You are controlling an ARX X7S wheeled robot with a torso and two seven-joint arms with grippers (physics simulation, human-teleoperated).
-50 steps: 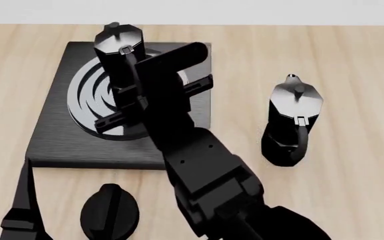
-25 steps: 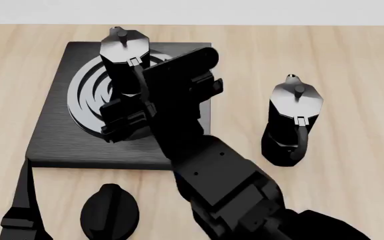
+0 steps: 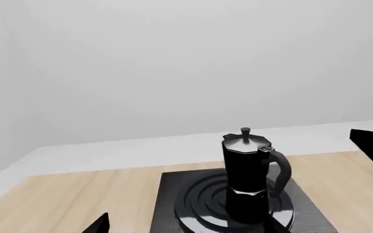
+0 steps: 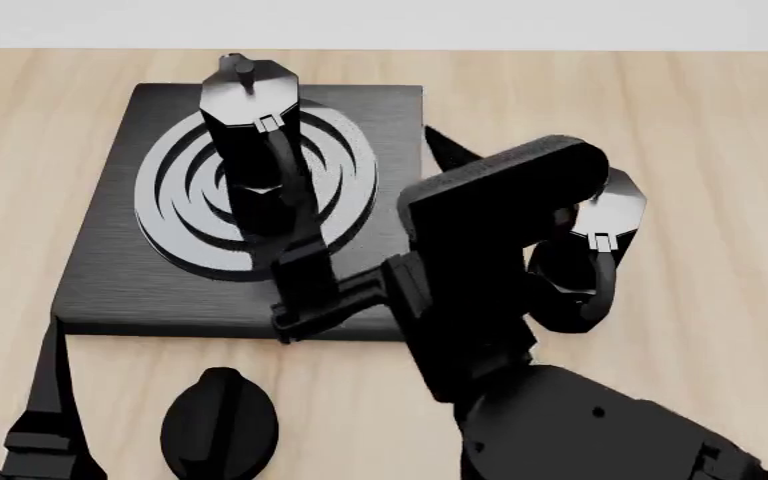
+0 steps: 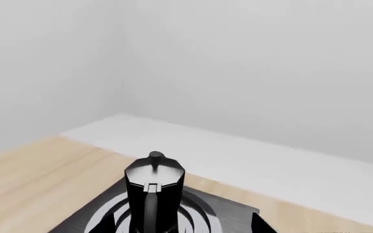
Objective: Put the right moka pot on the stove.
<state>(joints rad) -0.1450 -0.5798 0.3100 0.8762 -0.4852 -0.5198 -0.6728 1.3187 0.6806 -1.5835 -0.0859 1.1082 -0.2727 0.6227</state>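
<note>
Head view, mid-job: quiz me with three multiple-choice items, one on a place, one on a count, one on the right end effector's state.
1. Where does the far black faceted moka pot with the silvery-grey lid stand?
A. on the ring burner
B. on bare wood
C. on the round knob

2. How many moka pots show in the head view?
A. one
B. two
C. three

3. The right end effector is:
A. shut on a pot handle
B. open and empty
C. shut on the knob

Answers:
1 A: the far black faceted moka pot sits upright on the rings of the flat square black stove.
2 B: a second moka pot stands on the wooden table, partly behind the arm.
3 B: in the right wrist view, the right end effector has its fingertips wide apart, with nothing gripped.
</note>
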